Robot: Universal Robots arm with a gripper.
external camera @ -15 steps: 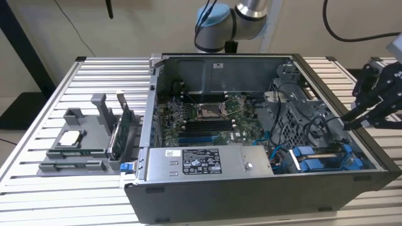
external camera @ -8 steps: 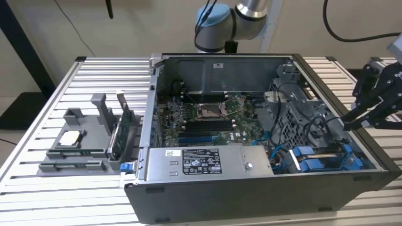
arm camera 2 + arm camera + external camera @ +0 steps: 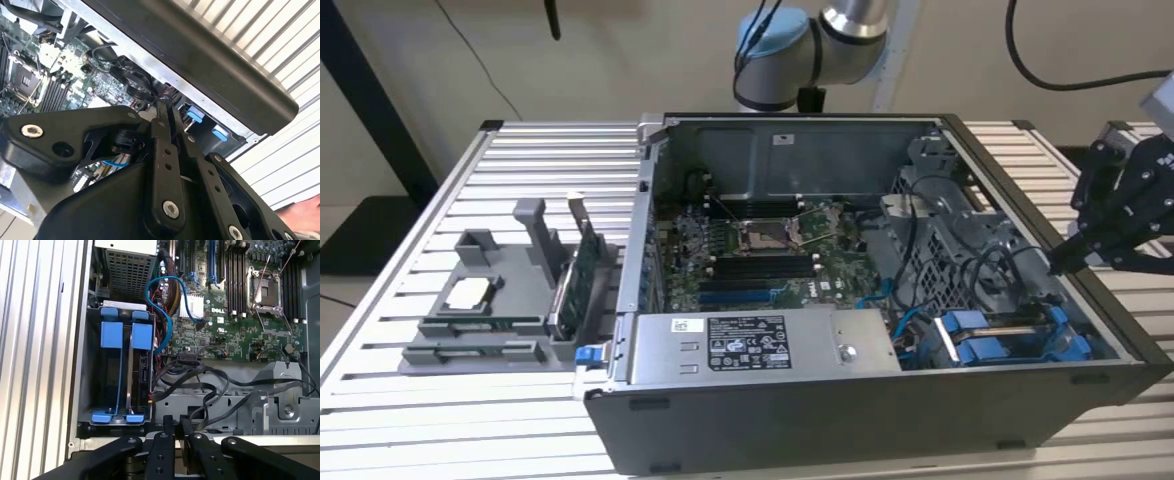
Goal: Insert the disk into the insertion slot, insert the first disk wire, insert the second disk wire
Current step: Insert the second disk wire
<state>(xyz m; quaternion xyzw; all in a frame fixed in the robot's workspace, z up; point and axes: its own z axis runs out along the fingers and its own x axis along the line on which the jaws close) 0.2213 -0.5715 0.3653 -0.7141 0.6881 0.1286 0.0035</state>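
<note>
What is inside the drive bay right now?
Two blue frames stand side by side in the bay. The one nearer the board appears to hold the disk. The bay floor beneath them is covered.

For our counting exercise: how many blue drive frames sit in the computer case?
2 blue frames in the drive bay: one by the case wall, one beside it; others may be hidden.

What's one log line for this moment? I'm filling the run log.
stage: disk in insertion slot | gripper: shut, over case edge beside slot | black cables: lie beside slot, connection unclear
</note>
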